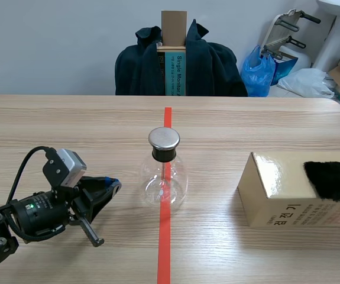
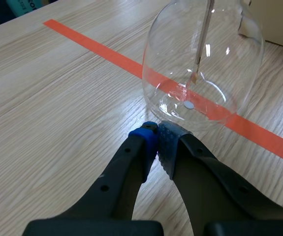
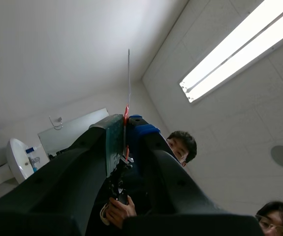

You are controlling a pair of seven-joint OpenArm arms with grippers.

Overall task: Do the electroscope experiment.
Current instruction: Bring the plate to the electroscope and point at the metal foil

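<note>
Scene view: flask [image 1: 164,177] near left pincer [image 1: 113,184]

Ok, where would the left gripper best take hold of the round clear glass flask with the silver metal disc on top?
Probably the black stopper collar under the silver metal disc, coming in level from the left gripper's side. The round clear glass flask's bulb is wide, smooth and curved; the collar is narrow and upright.
</note>
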